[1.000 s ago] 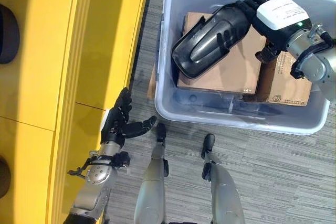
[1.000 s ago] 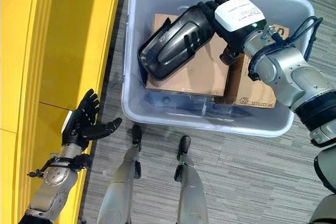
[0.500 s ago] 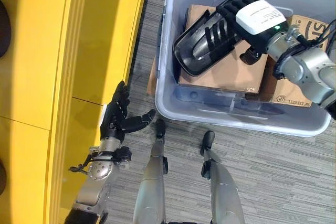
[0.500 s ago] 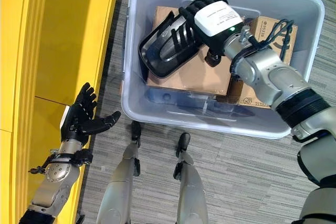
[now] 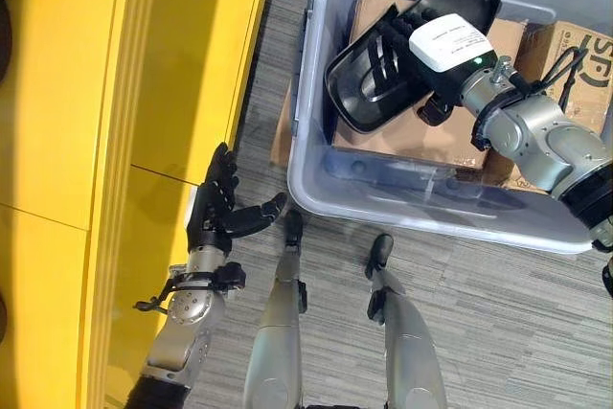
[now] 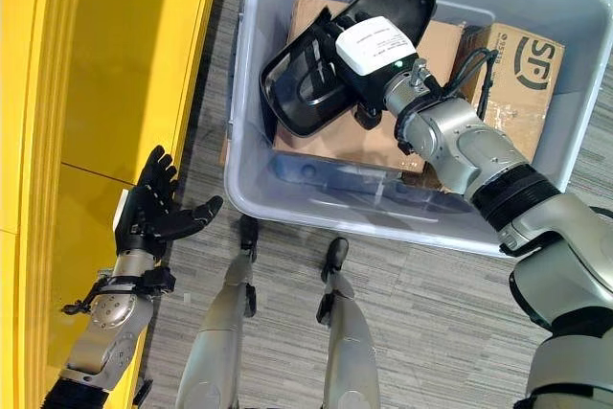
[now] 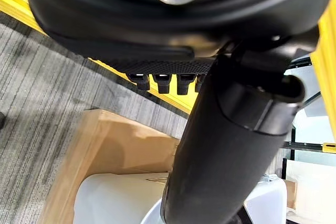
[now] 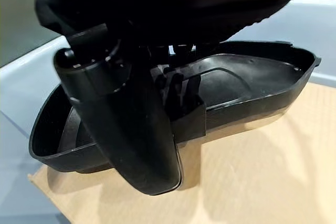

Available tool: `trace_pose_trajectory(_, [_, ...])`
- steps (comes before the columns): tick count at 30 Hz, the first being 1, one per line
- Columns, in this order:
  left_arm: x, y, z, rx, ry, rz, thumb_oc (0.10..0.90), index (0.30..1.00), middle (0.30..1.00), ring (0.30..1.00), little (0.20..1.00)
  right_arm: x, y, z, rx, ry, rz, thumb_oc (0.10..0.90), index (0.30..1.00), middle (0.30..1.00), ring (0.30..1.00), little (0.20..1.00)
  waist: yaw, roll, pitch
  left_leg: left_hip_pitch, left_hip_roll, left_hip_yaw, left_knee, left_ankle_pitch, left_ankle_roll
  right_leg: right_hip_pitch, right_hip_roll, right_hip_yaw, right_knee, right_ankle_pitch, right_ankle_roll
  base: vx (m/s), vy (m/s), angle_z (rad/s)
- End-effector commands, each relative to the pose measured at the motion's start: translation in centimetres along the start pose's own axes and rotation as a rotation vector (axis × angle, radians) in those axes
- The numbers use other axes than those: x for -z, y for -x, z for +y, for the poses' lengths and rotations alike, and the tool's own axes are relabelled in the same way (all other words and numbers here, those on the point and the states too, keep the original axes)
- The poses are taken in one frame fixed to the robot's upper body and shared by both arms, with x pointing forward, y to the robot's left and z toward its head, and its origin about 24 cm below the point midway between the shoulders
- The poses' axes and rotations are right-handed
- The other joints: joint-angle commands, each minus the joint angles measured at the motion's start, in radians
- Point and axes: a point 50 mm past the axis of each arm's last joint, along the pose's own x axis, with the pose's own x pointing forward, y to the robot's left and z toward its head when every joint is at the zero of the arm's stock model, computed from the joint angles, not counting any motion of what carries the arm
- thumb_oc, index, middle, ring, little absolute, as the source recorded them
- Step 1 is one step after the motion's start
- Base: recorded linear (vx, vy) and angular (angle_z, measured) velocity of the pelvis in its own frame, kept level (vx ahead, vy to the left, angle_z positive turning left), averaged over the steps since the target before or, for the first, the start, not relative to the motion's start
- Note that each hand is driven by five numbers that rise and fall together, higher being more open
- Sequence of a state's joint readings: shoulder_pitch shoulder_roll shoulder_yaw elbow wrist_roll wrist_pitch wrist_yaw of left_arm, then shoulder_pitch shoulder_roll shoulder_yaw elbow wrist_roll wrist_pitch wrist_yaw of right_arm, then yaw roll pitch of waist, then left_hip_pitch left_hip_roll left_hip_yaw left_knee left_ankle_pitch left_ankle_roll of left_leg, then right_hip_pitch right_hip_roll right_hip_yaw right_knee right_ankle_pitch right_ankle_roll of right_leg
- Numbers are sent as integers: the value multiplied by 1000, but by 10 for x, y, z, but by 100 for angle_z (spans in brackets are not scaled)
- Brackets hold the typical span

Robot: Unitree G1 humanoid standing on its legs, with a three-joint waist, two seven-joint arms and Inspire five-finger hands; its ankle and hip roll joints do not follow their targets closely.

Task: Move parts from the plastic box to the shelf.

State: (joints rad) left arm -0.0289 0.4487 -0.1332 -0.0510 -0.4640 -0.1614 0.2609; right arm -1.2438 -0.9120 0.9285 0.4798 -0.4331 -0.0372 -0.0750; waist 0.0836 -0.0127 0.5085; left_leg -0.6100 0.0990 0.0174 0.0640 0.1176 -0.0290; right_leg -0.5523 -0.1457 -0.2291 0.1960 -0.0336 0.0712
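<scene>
The black shell part (image 5: pixel 407 55) runs diagonally inside the plastic box (image 5: pixel 316 179), hollow side up, above the cardboard boxes (image 5: pixel 421 131). The right hand (image 5: pixel 436 50) has its fingers (image 8: pixel 181 90) spread inside the part's hollow, thumb outside. The left hand (image 5: pixel 220 217) hangs open beside the yellow shelf (image 5: pixel 115 93).

I can't see the right hand (image 5: pixel 421 45) fingertips inside the black part (image 5: pixel 402 55); the plastic box (image 6: pixel 383 222) is cut off at top.
</scene>
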Motion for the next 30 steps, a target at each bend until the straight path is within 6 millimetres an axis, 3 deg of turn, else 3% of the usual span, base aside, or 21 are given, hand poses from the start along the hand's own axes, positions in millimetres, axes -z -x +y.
trace_pose_trajectory(1, [-37,1,1,2,14,-214,900,1000,1000,1000,1000,10,-4,-50,186,67,18,900,1000,1000,1000,1000,-3,-34,11,-24,0,38,47,-44,-24,87,-28,-2,-88,48,48,0,0,0])
trace_pose_trajectory(3, [-37,1,0,2,14,-213,900,1000,1000,1000,1000,14,-2,-47,174,73,31,900,1000,1000,1000,1000,-4,-36,11,-17,-1,28,46,-69,-32,94,-27,6,-87,32,55,75,-13,1])
trace_pose_trajectory(6, [-37,1,0,4,15,-214,900,1000,1000,1000,1000,20,-1,-43,160,82,57,900,1000,1000,1000,1000,-6,-30,11,-45,-4,34,50,-47,-24,71,-29,-1,-89,48,48,-38,5,2])
trace_pose_trajectory(8, [-36,2,0,6,11,-208,900,1000,1000,1000,1000,23,0,-38,142,86,74,900,1000,1000,1000,1000,-7,-28,11,-35,-7,23,50,-72,-31,81,-26,14,-88,32,54,75,-30,7])
trace_pose_trajectory(19, [-38,1,-3,7,13,-224,900,1000,1000,1000,1000,38,4,-26,122,65,143,900,1000,1000,1000,1000,-13,-8,11,-92,-26,-1,55,-74,-23,30,-25,31,-80,19,47,17,-21,6])
trace_pose_trajectory(30, [-40,2,-2,-12,29,-234,900,1000,1000,1000,1000,40,1,-10,69,67,175,900,1000,1000,1000,1000,-4,7,11,-166,-40,-28,59,-75,-12,-45,-23,44,-64,10,46,17,-11,8])
